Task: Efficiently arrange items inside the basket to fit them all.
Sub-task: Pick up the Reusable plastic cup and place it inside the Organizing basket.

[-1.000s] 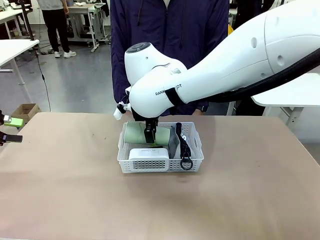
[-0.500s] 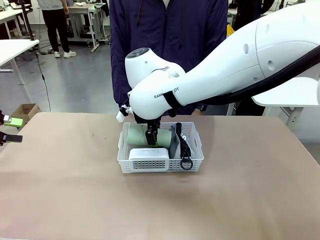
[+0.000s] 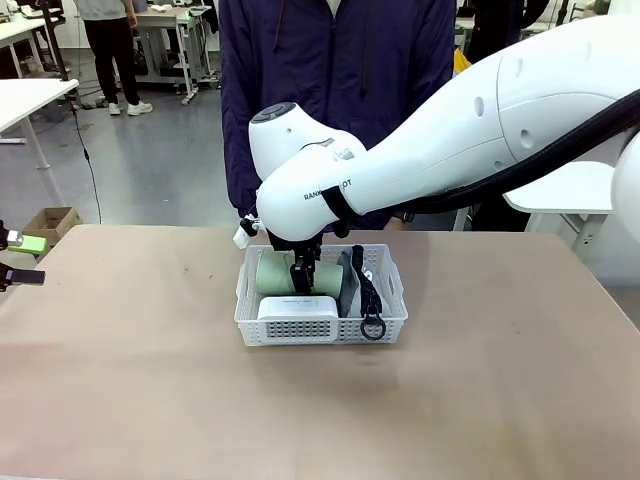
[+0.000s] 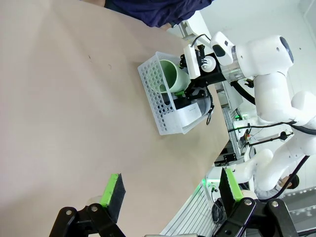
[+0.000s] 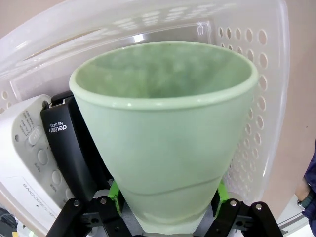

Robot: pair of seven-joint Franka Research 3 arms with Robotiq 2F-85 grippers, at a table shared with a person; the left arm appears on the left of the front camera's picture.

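A brown table (image 3: 150,380) carries a white lattice basket (image 3: 322,325), with a person (image 3: 340,90) standing beyond it. The right arm reaches down into the basket; its fingers (image 5: 167,197) are closed on the base of a pale green paper cup (image 5: 165,133) lying on its side. Just beside those fingers sit a black stapler (image 5: 74,143) and a white block (image 5: 24,163). A grey pouch (image 3: 350,285) fills the basket's other end. The left arm's fingers (image 4: 170,190) hang spread wide and empty, well apart from the basket.
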